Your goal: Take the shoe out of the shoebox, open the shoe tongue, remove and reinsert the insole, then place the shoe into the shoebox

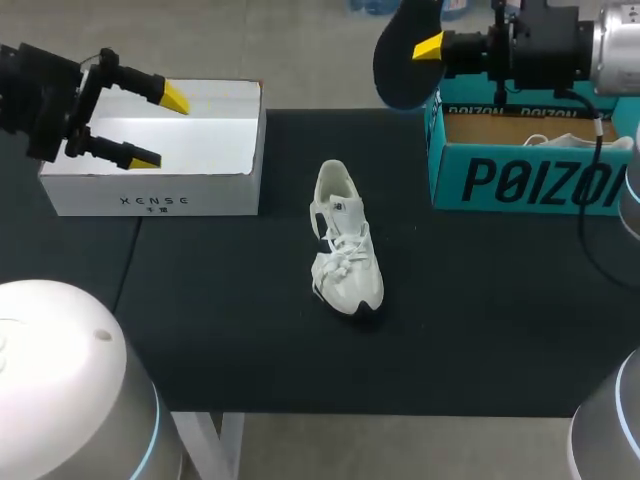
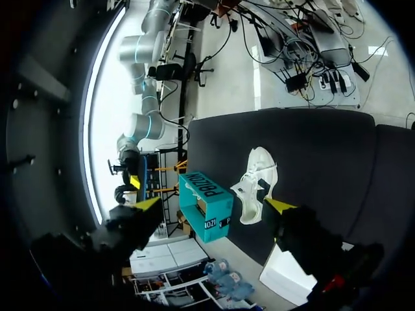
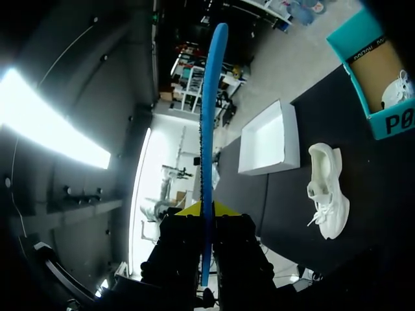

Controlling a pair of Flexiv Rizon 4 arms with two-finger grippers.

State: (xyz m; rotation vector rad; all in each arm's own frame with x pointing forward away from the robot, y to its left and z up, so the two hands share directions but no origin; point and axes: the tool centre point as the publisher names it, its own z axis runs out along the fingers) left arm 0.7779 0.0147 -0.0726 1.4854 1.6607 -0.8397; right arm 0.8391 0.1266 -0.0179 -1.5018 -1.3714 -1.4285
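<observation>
A white shoe (image 1: 345, 245) lies on the black table (image 1: 240, 330) near its middle, toe toward the front edge. My right gripper (image 1: 430, 46) hangs high above the back of the table, shut on a dark blue insole (image 1: 400, 55). In the right wrist view the insole (image 3: 211, 116) stands edge-on between the yellow tips of the gripper (image 3: 202, 208), with the shoe (image 3: 327, 191) far below. My left gripper (image 1: 160, 128) hovers open over the white box (image 1: 150, 195), nothing between its fingers. Ahead of the left gripper (image 2: 214, 205) in its wrist view lies the shoe (image 2: 256, 184).
A teal shoebox (image 1: 530, 180) stands at the back right with a second white shoe (image 1: 575, 142) inside. The open white box stands at the back left. Both also show in the wrist views: teal shoebox (image 3: 373, 78), white box (image 3: 269, 139), teal shoebox (image 2: 206, 206).
</observation>
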